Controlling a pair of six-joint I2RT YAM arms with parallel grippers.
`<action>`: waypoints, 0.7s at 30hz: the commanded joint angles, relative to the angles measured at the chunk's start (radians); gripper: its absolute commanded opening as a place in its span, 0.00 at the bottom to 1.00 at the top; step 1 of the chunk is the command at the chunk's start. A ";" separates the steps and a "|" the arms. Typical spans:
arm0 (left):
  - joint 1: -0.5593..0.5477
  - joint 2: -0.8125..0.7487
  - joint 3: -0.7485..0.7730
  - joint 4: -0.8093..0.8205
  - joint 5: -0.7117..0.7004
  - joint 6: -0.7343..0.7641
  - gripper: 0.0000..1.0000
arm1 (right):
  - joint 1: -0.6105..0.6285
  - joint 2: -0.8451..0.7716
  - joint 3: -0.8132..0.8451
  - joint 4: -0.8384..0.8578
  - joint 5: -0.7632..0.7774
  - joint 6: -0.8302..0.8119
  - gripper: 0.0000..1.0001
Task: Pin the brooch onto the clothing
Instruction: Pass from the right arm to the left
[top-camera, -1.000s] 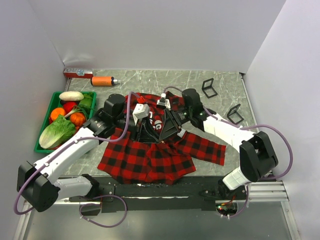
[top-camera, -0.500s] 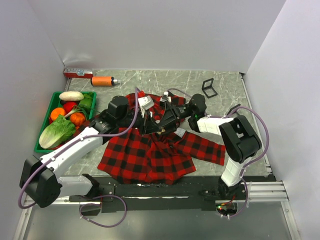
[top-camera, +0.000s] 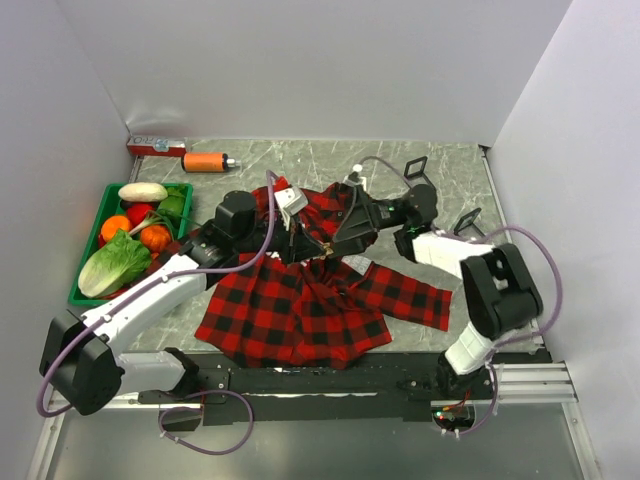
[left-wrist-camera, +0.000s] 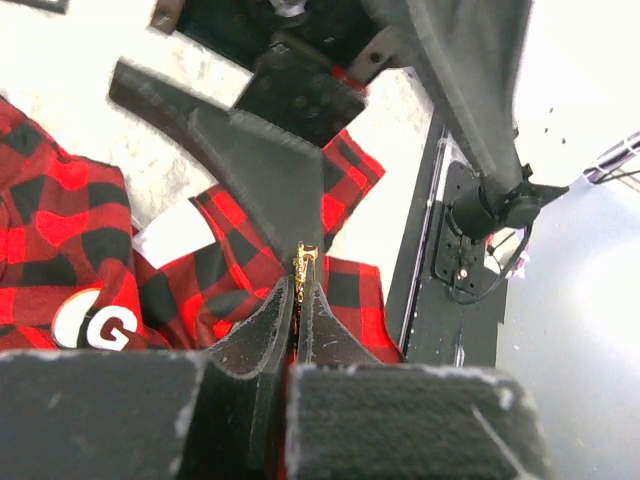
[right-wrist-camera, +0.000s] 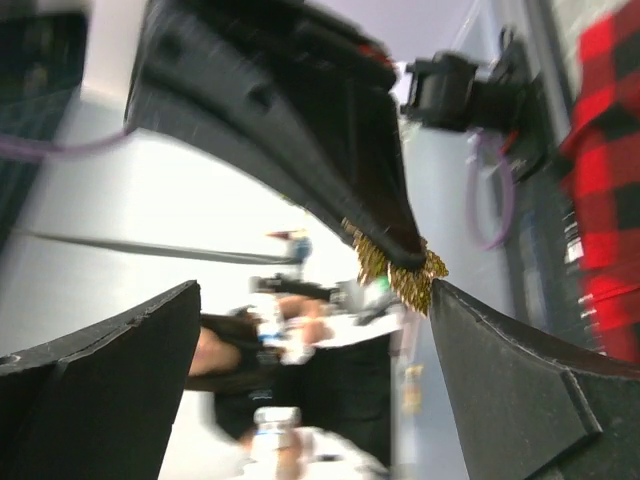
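Where the soft red-and-black plaid shirt (top-camera: 290, 310) lies rumpled on the near half of the marbled grey-green table (top-camera: 300, 160), the left pincer (left-wrist-camera: 300, 288) is pressed together on a small, spiky gold brooch (left-wrist-camera: 305, 262) over the cloth, beside the shirt's white lettering. The right pincer (right-wrist-camera: 312, 300) faces it with its black wedge-shaped fingers spread, one tip just beside the brooch. Farther off, a green plastic crate (top-camera: 90, 235) of vegetables sits at the left, with an orange cylinder (top-camera: 205, 161) and two black wire frames (top-camera: 418, 175) near the plain white walls (top-camera: 300, 70).
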 joint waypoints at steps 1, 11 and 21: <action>0.044 -0.049 -0.015 0.026 -0.039 -0.035 0.01 | -0.035 -0.205 0.007 -0.338 0.021 -0.404 1.00; 0.106 -0.092 0.000 -0.002 -0.084 -0.035 0.01 | 0.042 -0.538 0.325 -1.774 1.021 -1.493 1.00; 0.127 -0.137 -0.038 0.133 0.046 -0.171 0.01 | 0.096 -0.985 -0.180 -1.116 1.251 -1.330 1.00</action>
